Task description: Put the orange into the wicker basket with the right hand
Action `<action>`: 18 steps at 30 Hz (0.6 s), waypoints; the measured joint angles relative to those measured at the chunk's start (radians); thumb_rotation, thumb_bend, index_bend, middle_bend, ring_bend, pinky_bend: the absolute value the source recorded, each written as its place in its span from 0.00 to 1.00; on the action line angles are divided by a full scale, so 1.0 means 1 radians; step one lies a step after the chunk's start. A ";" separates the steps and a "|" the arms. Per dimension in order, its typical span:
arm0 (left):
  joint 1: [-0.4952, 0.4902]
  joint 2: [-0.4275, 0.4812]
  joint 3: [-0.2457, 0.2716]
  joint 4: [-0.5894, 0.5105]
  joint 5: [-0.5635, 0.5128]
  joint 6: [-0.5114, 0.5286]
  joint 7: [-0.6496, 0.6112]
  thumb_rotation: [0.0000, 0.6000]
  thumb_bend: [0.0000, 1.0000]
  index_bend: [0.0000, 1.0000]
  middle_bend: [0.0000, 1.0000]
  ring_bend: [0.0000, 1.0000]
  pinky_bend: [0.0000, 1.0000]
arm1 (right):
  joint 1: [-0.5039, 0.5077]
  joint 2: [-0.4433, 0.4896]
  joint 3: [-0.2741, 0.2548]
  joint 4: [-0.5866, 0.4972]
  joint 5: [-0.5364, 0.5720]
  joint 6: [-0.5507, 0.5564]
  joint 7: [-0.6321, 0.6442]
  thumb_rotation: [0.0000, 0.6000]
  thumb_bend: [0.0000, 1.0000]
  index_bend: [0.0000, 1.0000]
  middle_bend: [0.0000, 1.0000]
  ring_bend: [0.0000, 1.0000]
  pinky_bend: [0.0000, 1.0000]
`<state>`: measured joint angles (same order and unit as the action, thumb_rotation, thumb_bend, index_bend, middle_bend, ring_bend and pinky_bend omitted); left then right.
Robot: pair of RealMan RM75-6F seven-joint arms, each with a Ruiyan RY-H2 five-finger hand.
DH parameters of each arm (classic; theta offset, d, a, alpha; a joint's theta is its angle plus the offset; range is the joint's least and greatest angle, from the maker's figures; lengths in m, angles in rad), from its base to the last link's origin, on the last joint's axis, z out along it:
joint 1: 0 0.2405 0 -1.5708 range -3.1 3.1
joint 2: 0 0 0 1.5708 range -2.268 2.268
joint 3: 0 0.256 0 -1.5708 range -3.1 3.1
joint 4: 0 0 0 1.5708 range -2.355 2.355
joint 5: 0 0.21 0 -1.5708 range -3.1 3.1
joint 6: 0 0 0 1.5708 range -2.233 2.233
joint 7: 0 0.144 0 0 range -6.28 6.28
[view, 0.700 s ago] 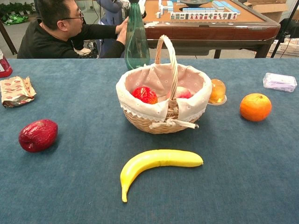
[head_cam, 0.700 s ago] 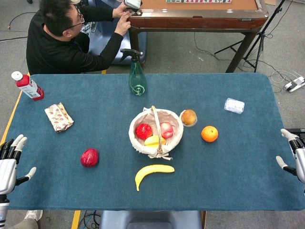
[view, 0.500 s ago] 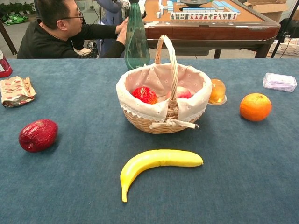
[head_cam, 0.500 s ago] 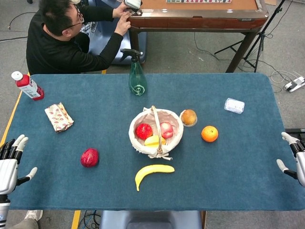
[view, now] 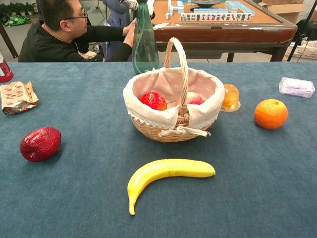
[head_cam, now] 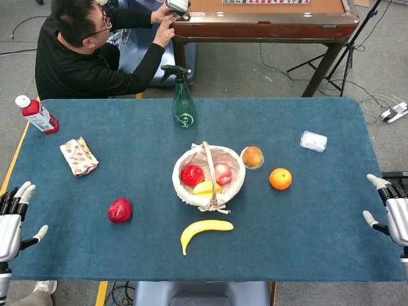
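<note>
The orange (head_cam: pixel 280 178) rests on the table (head_cam: pixel 319 210), right of the wicker basket (head_cam: pixel 208 176); round, no discernible long axis. Right hand (head_cam: pixel 389 213) and left hand (head_cam: pixel 13 220): fingers spread, holding nothing.

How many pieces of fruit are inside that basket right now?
3 show inside the wicker basket: a red fruit on its left, a pinkish apple on its right, a yellow piece at the front. More may lie hidden.
</note>
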<state>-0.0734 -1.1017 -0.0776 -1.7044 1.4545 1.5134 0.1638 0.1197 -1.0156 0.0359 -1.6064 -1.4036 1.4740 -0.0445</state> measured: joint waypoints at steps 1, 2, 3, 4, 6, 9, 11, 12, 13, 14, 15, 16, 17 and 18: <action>-0.001 0.000 0.000 0.000 0.002 0.000 0.000 1.00 0.25 0.04 0.00 0.00 0.05 | 0.004 0.003 0.002 -0.007 0.001 -0.010 -0.006 1.00 0.23 0.15 0.22 0.26 0.43; -0.001 -0.001 0.001 0.000 0.004 0.001 -0.001 1.00 0.25 0.04 0.00 0.00 0.05 | 0.009 0.006 0.004 -0.015 0.001 -0.019 -0.013 1.00 0.23 0.15 0.22 0.26 0.42; -0.001 -0.001 0.001 0.001 0.004 0.001 -0.002 1.00 0.25 0.04 0.00 0.00 0.05 | 0.016 0.009 0.007 -0.026 0.001 -0.030 -0.022 1.00 0.23 0.14 0.22 0.26 0.42; -0.001 -0.001 0.001 0.002 0.004 0.002 -0.003 1.00 0.25 0.04 0.00 0.00 0.05 | 0.022 0.011 0.010 -0.032 0.001 -0.038 -0.028 1.00 0.23 0.14 0.21 0.25 0.43; -0.001 -0.001 0.002 0.004 0.004 0.003 -0.003 1.00 0.25 0.04 0.00 0.00 0.05 | 0.033 0.015 0.014 -0.044 0.004 -0.059 -0.040 1.00 0.23 0.14 0.20 0.25 0.43; 0.000 -0.002 0.004 0.003 0.010 0.006 -0.003 1.00 0.25 0.04 0.00 0.00 0.05 | 0.065 0.024 0.023 -0.069 0.026 -0.124 -0.077 1.00 0.20 0.10 0.17 0.22 0.43; 0.001 -0.002 0.006 0.003 0.017 0.011 -0.004 1.00 0.25 0.04 0.00 0.00 0.05 | 0.092 0.028 0.029 -0.084 0.047 -0.175 -0.111 1.00 0.18 0.07 0.15 0.20 0.43; 0.003 -0.002 0.008 0.003 0.019 0.015 -0.006 1.00 0.25 0.04 0.00 0.00 0.05 | 0.113 0.028 0.035 -0.093 0.064 -0.214 -0.138 1.00 0.18 0.06 0.14 0.20 0.43; 0.005 -0.002 0.009 0.003 0.020 0.017 -0.008 1.00 0.25 0.04 0.00 0.00 0.05 | 0.131 0.027 0.039 -0.099 0.080 -0.245 -0.159 1.00 0.17 0.05 0.13 0.19 0.43; 0.006 -0.001 0.009 0.004 0.020 0.019 -0.010 1.00 0.25 0.04 0.00 0.00 0.05 | 0.151 0.025 0.044 -0.103 0.098 -0.277 -0.181 1.00 0.17 0.04 0.13 0.18 0.43; 0.009 -0.001 0.010 0.004 0.021 0.022 -0.012 1.00 0.25 0.04 0.00 0.00 0.05 | 0.172 0.021 0.050 -0.106 0.117 -0.310 -0.201 1.00 0.17 0.04 0.12 0.18 0.43; 0.010 0.000 0.011 0.004 0.022 0.024 -0.013 1.00 0.25 0.04 0.00 0.00 0.05 | 0.202 0.013 0.058 -0.107 0.144 -0.354 -0.228 1.00 0.17 0.03 0.11 0.17 0.43; 0.012 0.001 0.013 0.005 0.022 0.026 -0.014 1.00 0.25 0.04 0.00 0.00 0.05 | 0.226 0.004 0.064 -0.105 0.166 -0.387 -0.248 1.00 0.16 0.02 0.11 0.17 0.43; 0.015 0.002 0.014 0.006 0.023 0.029 -0.017 1.00 0.25 0.04 0.00 0.00 0.05 | 0.251 -0.008 0.070 -0.101 0.188 -0.419 -0.267 1.00 0.16 0.02 0.11 0.17 0.43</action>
<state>-0.0581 -1.1000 -0.0631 -1.6987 1.4780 1.5428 0.1468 0.3709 -1.0233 0.1061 -1.7077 -1.2160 1.0552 -0.3115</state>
